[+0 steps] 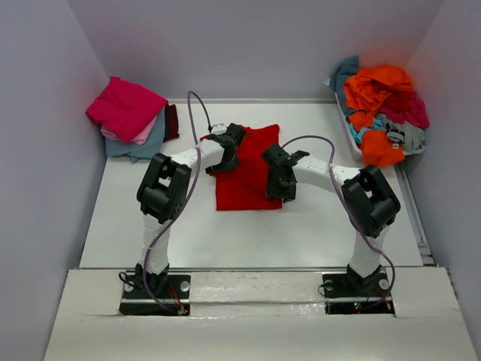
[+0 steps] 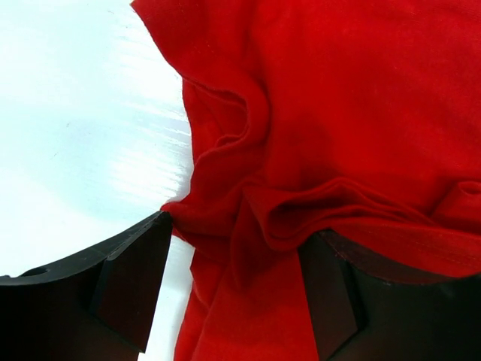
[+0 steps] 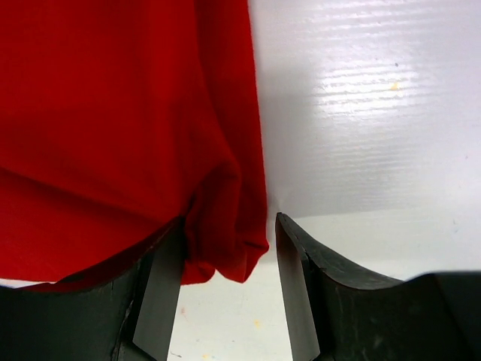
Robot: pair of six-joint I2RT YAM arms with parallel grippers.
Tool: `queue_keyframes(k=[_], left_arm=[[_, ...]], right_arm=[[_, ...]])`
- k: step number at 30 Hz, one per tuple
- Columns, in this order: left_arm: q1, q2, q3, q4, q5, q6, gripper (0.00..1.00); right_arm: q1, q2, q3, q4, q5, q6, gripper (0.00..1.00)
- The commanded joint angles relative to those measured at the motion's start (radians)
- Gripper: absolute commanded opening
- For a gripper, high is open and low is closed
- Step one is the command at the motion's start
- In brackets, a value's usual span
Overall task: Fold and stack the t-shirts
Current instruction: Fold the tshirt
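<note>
Now we see the red shirt (image 1: pixel 248 177) lying near the middle of the white surface (image 1: pixel 316 233), its lower part flat and squared, its upper left corner rumpled. Both arms reach in over it from the near edge.

Our left gripper (image 1: pixel 225 147) sits at the shirt's upper left edge. From the left wrist, the jaws of the left gripper (image 2: pixel 237 248) stand spread wide, with bunched folds of the red shirt (image 2: pixel 361 98) lying between them. One fold touches the tip of the left-hand finger (image 2: pixel 128 286), but the cloth is not pinched. Bare surface (image 2: pixel 75 113) shows to the left.

Our right gripper (image 1: pixel 279 184) is at the shirt's right edge. From the right wrist, the jaws of the right gripper (image 3: pixel 229 241) are also spread. A folded corner of the red shirt (image 3: pixel 113 113) hangs between them, against the left-hand finger (image 3: pixel 161 293), and a clear gap separates it from the other finger. The surface (image 3: pixel 361 113) lies bare to the right.

At the far left corner is a stack (image 1: pixel 131 116) of folded shirts: magenta on top, then pale pink and grey-blue, with maroon at the right side. At the far right, a white bin (image 1: pixel 347 135) holds a loose heap (image 1: pixel 379 105) of shirts in orange, teal, grey and magenta.
</note>
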Motion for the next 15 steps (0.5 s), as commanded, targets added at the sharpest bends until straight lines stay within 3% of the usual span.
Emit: queue_keyframes(k=[1,15], left_arm=[[0.016,0.016,-0.004,0.0,-0.021,0.021,0.78],[0.016,0.022,-0.013,0.003,-0.014,0.024,0.78]], right_arm=[[0.013,-0.071,-0.059,-0.012,0.039,0.018,0.56],[0.022,-0.202,-0.068,-0.033,0.059,0.021,0.56]])
